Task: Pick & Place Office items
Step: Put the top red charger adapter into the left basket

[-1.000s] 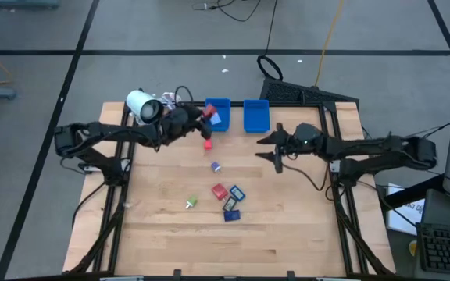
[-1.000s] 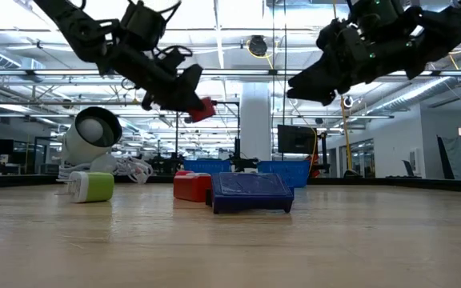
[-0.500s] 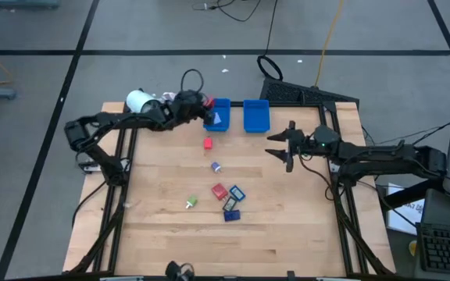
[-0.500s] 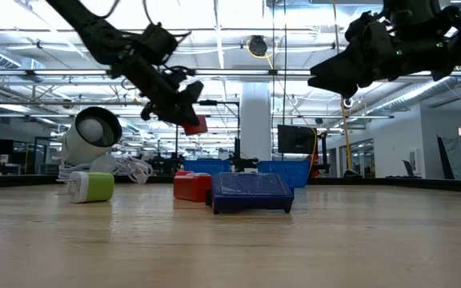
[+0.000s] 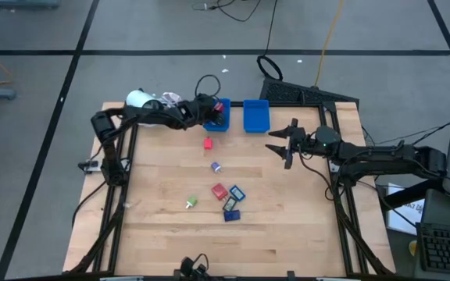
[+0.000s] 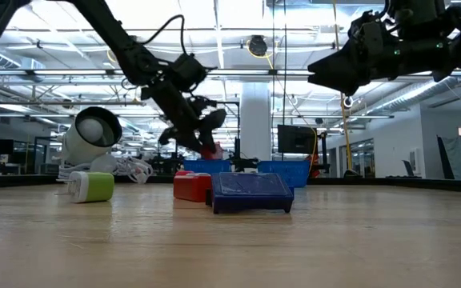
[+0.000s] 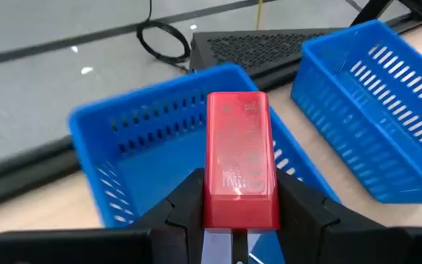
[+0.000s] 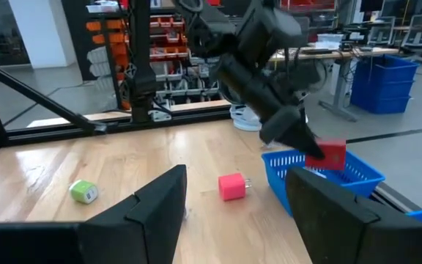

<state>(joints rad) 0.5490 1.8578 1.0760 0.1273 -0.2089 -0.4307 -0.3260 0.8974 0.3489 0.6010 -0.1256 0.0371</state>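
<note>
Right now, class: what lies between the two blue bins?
Only bare wooden table: the high view shows a narrow empty gap between the left bin and the right bin.

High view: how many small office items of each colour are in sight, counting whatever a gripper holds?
Red pieces: 3, including the held red piece in the left gripper
Green piece: 1
Blue or dark pieces: 4
Total: 8

Bright, even overhead lighting; ceiling strip lights glare in low view; soft shadows; left wrist view slightly blurred.
</note>
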